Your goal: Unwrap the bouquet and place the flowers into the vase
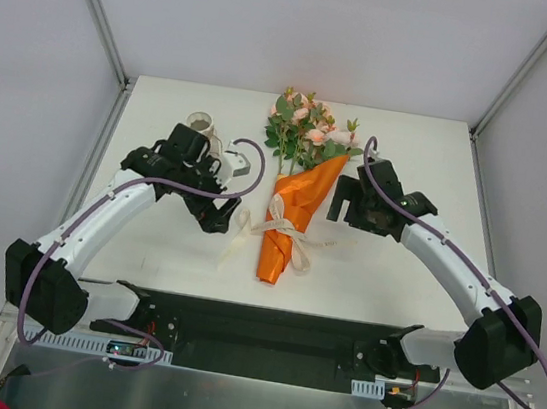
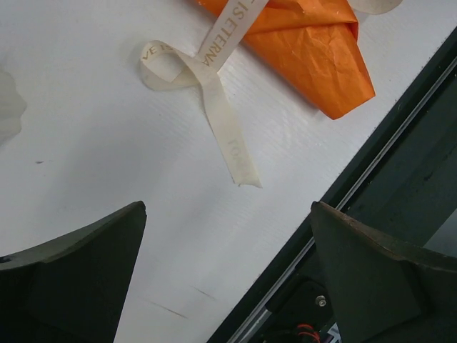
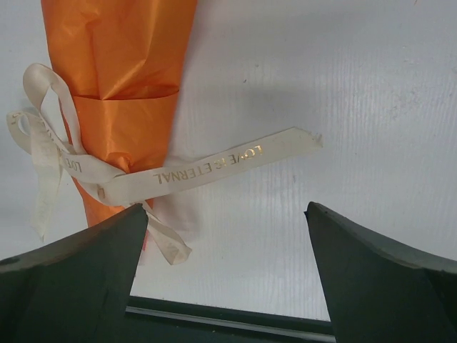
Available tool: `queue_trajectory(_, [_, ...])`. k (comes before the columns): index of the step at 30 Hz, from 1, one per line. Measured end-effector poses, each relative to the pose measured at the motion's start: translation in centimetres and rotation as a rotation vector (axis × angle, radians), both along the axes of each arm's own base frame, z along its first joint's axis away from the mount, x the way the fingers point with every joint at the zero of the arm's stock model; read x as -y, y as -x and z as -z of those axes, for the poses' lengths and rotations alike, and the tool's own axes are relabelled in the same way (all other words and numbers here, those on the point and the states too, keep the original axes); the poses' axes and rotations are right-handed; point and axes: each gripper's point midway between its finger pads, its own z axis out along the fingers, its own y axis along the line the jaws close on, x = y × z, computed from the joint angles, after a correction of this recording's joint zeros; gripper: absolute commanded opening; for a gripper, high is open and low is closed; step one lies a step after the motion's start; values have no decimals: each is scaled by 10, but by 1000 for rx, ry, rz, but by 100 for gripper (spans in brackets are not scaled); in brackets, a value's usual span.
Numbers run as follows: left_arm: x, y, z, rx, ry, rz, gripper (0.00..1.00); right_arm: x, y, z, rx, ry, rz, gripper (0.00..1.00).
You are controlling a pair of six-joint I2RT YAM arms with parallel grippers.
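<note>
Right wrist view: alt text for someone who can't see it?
An orange paper cone tied with a gold-lettered cream ribbon lies on the white table, upper left. The right tool stands open below, dark fingers holding nothing.

The only readable writing is gold lettering printed along the cream ribbon [image 3: 214, 163] tied around the orange paper cone [image 3: 121, 50]. In the right wrist view, the ribbon tail lying flat to the right of the cone reads "LOVE IS ETERNAL". More letters sit on the band knotted at the cone, too folded to read. In the left wrist view, the strip crossing the cone shows "IS ETERNA", cut off at the picture's edge. The loop just beside the cone shows "VE", and the loose tail below it carries faint, illegible letters.
</note>
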Motion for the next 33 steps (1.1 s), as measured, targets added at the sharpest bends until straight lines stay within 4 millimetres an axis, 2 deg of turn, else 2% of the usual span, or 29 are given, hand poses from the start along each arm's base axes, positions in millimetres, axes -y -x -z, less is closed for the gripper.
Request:
queue_trajectory(5, [19,1,31,-33,-27,71,99,-10,0,12,-38,-57,46,91])
queue_trajectory(12, [36,5,82,-88,-94,177,99,-25,13,51,-145,-148,78,87])
queue_trajectory(19, [42,-19,114,-79,-136,169,99,-26,9,60,-154,-193,115,85])
queue_trajectory(21, [44,-25,124,-85,-146,166,97,-22,10,67,-164,-197,134,85])
queue_trajectory(24, [47,-32,139,-102,-161,164,86,-17,14,75,-184,-199,157,84])
queue_trajectory(25, [47,-33,143,-107,-166,162,77,-16,15,77,-189,-200,162,84])
queue_trajectory(28, [48,-34,150,-113,-176,163,58,-13,15,82,-196,-210,179,84])
queue_trajectory(29, [50,-35,150,-109,-172,163,44,-13,15,83,-197,-214,185,83])
queue_trajectory(31, [52,-35,150,-104,-167,164,31,-13,15,85,-199,-224,192,82])
queue_trajectory(32, [53,-36,150,-100,-164,164,17,-13,14,85,-197,-232,196,82])
queue_trajectory(33, [53,-37,149,-99,-163,161,10,-14,13,85,-195,-244,200,81])
